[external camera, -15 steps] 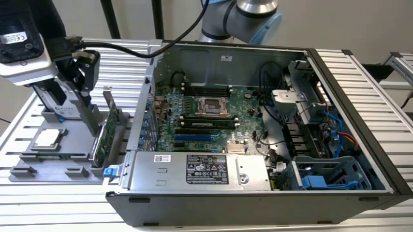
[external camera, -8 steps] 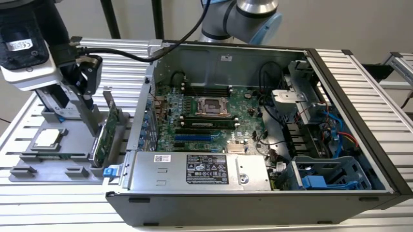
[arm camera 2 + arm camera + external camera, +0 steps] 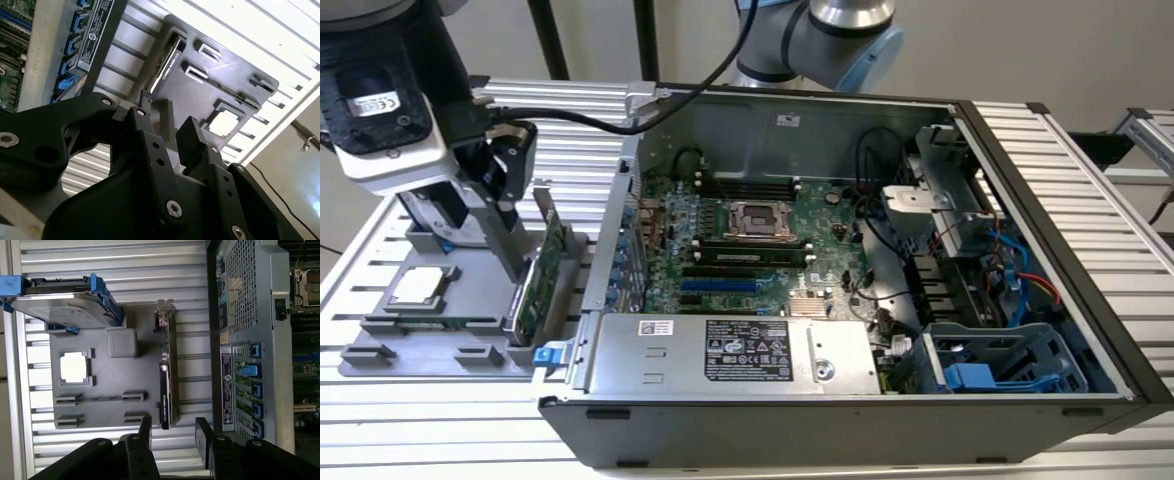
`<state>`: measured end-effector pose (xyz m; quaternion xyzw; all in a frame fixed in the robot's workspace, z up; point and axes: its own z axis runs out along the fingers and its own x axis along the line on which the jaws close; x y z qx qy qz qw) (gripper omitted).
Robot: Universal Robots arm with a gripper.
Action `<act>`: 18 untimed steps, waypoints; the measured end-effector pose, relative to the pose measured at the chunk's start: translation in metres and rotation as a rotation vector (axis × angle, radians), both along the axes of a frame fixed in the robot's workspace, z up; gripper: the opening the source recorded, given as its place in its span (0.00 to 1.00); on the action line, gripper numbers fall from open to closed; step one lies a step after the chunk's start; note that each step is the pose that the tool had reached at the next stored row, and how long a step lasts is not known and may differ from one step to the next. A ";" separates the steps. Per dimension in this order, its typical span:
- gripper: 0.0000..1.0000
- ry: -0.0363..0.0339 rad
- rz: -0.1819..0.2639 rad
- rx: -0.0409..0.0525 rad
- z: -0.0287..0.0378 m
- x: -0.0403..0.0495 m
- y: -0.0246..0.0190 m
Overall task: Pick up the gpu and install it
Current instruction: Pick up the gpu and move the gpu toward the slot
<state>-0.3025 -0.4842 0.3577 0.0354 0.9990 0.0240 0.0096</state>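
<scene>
I see my gripper hanging open over the gpu, ungrasped and upright along the tray's edge nearest the computer case, so pickup and install both remain.

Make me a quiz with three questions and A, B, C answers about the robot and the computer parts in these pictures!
1. Where is the graphics card?
A. plugged into the motherboard
B. lying flat on the floor
C. standing on its edge in the grey tray

2. What colour are the rails on the hard drive?
A. blue
B. red
C. yellow

3. How is the gripper set?
A. shut on the card
B. open, holding nothing
C. shut on a chip

Answers:
1 C, the first wrist view shows the card upright in a tray slot.
2 A, blue rails run along the silver drive's sides.
3 B, both wrist views show a gap between its fingers with nothing clamped.
</scene>
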 end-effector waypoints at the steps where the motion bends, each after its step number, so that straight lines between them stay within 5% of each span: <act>1: 1.00 0.0000 0.000 0.0000 -0.0010 0.0002 0.0001; 18: 1.00 0.0000 -0.012 0.0000 -0.0175 0.0008 0.0012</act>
